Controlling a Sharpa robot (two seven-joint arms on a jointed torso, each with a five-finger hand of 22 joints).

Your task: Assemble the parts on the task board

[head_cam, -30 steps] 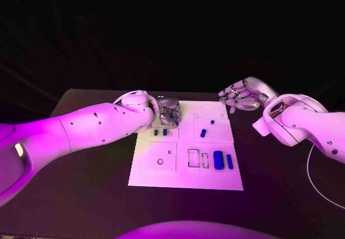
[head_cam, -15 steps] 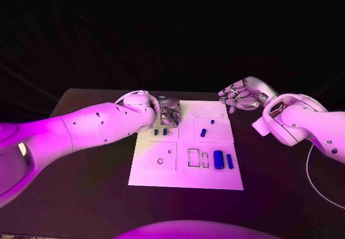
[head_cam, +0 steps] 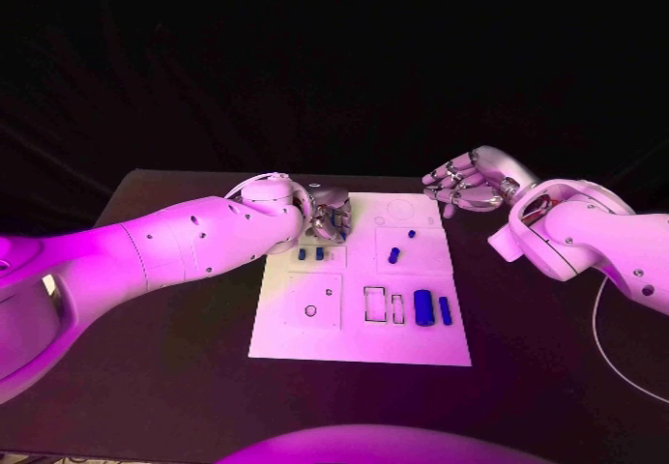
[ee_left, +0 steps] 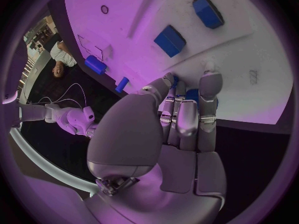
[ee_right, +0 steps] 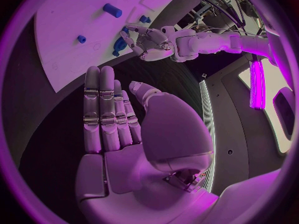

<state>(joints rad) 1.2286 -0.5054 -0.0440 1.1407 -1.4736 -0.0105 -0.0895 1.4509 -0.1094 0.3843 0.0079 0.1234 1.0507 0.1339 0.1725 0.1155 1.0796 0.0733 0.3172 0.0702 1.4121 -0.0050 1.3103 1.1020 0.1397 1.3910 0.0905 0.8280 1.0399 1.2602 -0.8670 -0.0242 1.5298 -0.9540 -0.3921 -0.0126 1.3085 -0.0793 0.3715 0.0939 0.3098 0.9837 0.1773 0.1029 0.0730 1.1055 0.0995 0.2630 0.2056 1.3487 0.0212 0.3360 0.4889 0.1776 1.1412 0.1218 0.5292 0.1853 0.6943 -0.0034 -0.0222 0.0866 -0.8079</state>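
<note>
The left hand (head_cam: 329, 215) reaches down over the far left corner of the white board (head_cam: 334, 338), fingers drawn together over a small blue part (ee_left: 190, 94); whether it actually grips it I cannot tell. The right hand (head_cam: 467, 186) hangs off the board's far right corner, fingers loosely curled, holding nothing, likely waiting clear. Other blue parts (head_cam: 422, 309) lie on the board, on the black worktop (head_cam: 167, 387).

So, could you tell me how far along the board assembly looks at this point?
Early, it seems. Nothing clearly looks finished: blue parts lie loose on the board beside empty outlined slots. The left robot hand is down at the board's far left corner, fingers at a blue part; a grasp isn't certain. The right robot hand hovers empty off the board.
</note>
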